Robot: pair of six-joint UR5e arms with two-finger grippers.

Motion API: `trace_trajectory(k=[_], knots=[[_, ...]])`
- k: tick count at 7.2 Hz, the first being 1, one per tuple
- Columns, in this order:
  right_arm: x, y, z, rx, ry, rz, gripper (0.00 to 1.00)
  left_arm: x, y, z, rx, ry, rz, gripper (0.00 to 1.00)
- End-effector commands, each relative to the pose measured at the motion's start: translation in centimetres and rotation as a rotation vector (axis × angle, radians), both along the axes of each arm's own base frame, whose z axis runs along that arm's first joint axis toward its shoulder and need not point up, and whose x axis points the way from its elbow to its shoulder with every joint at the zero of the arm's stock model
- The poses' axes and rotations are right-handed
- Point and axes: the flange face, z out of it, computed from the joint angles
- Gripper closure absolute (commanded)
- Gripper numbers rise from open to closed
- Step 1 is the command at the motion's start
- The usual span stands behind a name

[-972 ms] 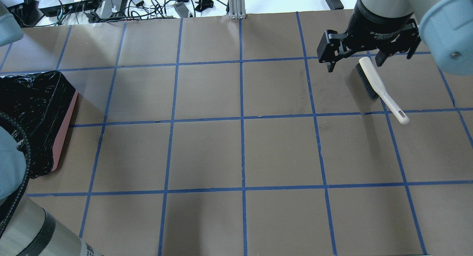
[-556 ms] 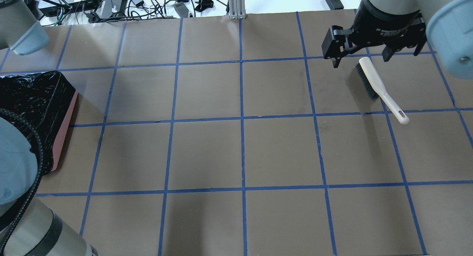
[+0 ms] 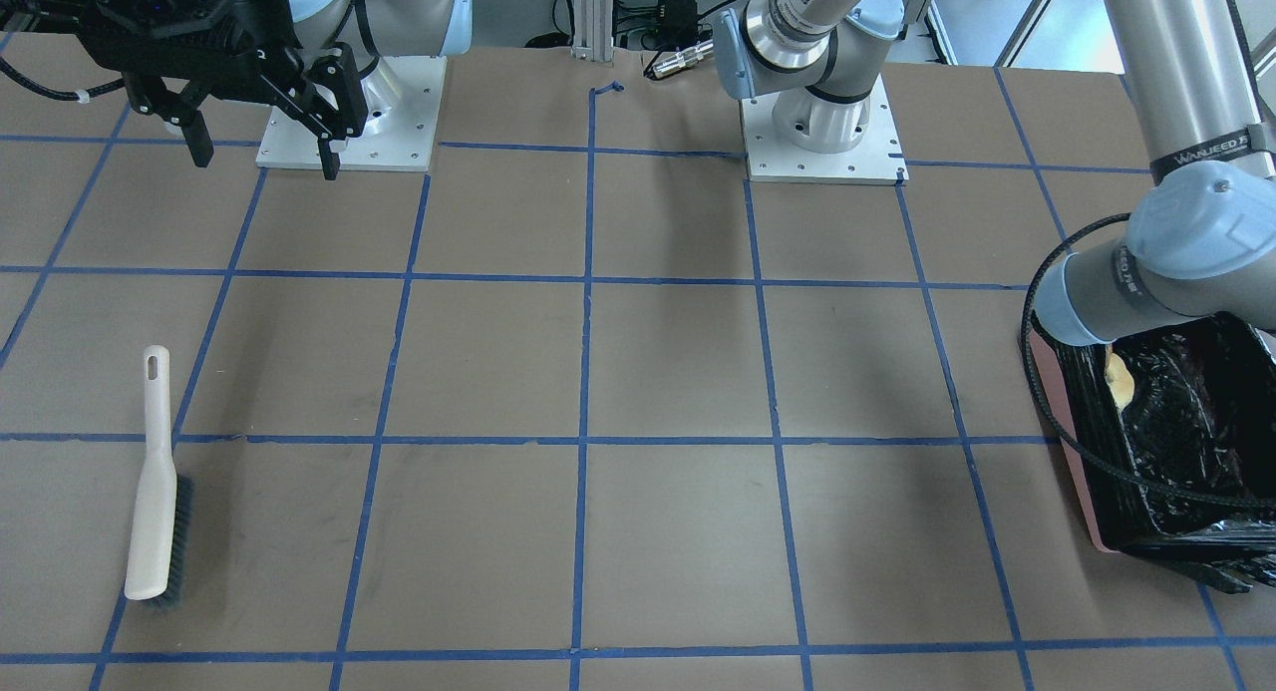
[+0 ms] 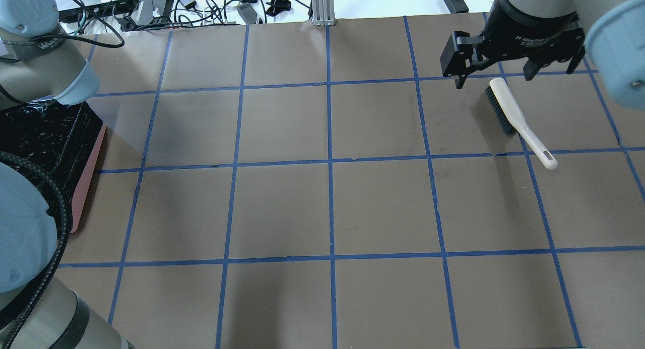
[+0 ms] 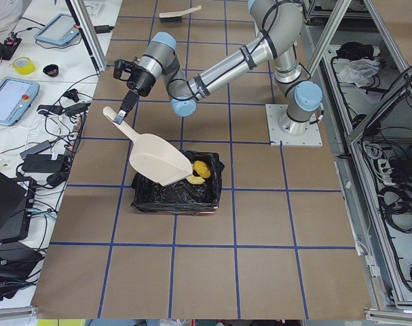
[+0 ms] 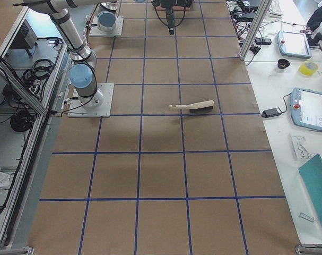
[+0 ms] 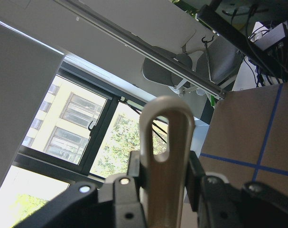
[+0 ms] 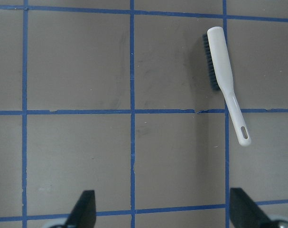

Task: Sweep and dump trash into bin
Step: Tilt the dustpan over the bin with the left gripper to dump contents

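Observation:
The bin [image 5: 175, 197], pink-sided with a black bag, stands at the table's left edge; it also shows in the overhead view [image 4: 75, 137] and the front view [image 3: 1186, 452]. My left gripper [image 7: 165, 190] is shut on the handle of the beige dustpan [image 5: 158, 159], which tilts mouth-down over the bin. Golden-yellow trash pieces [image 5: 201, 168] lie in the bin at the pan's mouth; one tan lump [image 3: 1121, 380] shows in the front view. I cannot tell the pieces apart. My right gripper [image 4: 496, 77] is open and empty, high above the table.
A white hand brush with dark bristles [image 4: 509, 112] lies flat on the table below my right gripper; it also shows in the right wrist view [image 8: 224, 76]. Blue tape lines grid the brown table. Cables and devices lie beyond the far edge.
My left arm's wrist section has swung into the overhead view's upper left, above the bin. My right gripper has barely moved. The brush has not moved.

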Motion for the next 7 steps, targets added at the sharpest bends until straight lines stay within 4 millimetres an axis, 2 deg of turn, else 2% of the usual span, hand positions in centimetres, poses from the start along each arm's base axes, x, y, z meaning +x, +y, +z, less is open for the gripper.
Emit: trace_trajectory(k=[1, 2, 5, 6, 7], knots=[[0.1, 0.0, 0.0, -0.003, 0.000, 0.000, 0.00, -2.0, 0.0, -2.1, -0.001, -0.005, -0.021, 1.00], [0.1, 0.0, 0.1, -0.006, -0.002, 0.000, 0.00, -2.2, 0.8, -3.2, -0.007, -0.038, -0.033, 1.00], [0.1, -0.3, 0.3, -0.034, -0.006, 0.001, 0.00, -3.1, 3.2, -2.5, -0.027, -0.198, -0.060, 1.00], [0.1, -0.3, 0.4, -0.036, -0.006, 0.001, 0.00, -3.2, 3.5, -3.0, -0.033, -0.202, -0.054, 1.00], [0.1, -0.4, 0.3, -0.035, -0.004, 0.000, 0.00, -4.3, 4.0, -3.9, -0.033, -0.209, -0.069, 1.00]])
